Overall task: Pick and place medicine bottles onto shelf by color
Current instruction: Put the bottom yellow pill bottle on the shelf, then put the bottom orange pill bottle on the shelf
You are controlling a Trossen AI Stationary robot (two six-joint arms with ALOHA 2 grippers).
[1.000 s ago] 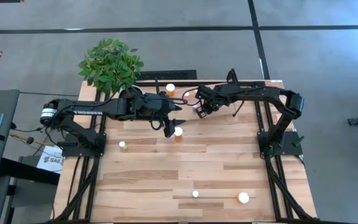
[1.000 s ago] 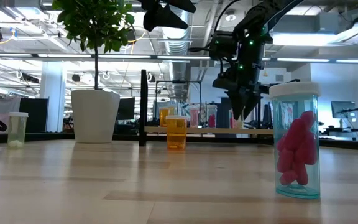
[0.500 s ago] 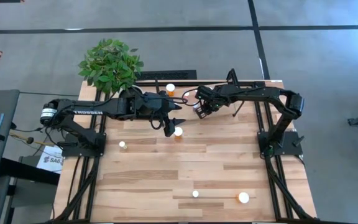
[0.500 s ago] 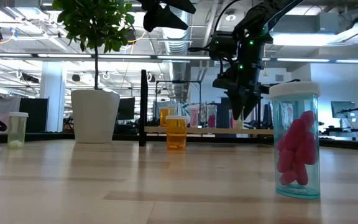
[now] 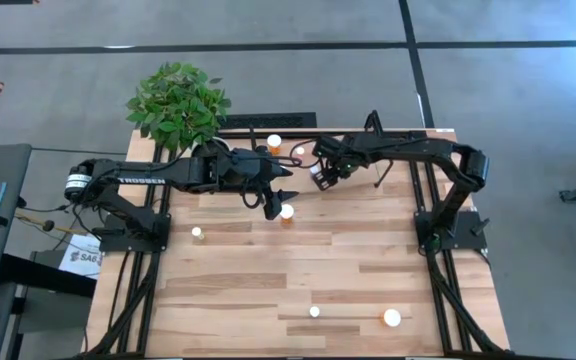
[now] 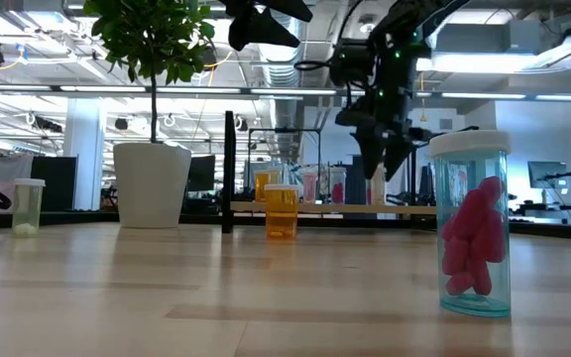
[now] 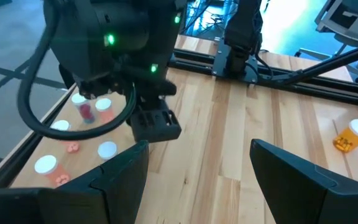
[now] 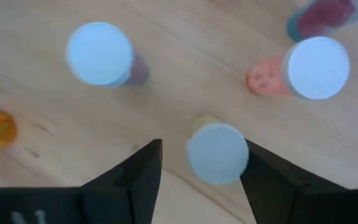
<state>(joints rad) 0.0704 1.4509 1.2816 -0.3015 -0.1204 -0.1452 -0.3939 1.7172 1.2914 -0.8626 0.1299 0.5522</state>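
Observation:
My right gripper point(image 8: 201, 177) hangs open, pointing down over the shelf point(image 8: 185, 81) at the table's far edge. A pale medicine bottle with a white cap point(image 8: 217, 153) stands upright on the shelf board between and below its fingers. Pinkish-red bottles point(image 8: 99, 53) point(image 8: 317, 67) stand beside it. My left gripper point(image 5: 273, 197) waits open above the table's middle, near an orange bottle point(image 5: 286, 212). In the low view my right gripper point(image 6: 379, 164) is above the shelf point(image 6: 315, 207).
A potted plant point(image 5: 176, 103) stands at the far left corner. Loose bottles stand on the table at the left point(image 5: 197, 232) and near the front edge point(image 5: 314, 311) point(image 5: 392, 317); a large one with pink pills point(image 6: 476, 223) is close to the low camera.
My right gripper has opened and let go of the pale bottle, which stays upright on the shelf. The fingers have drawn a little upward from it.

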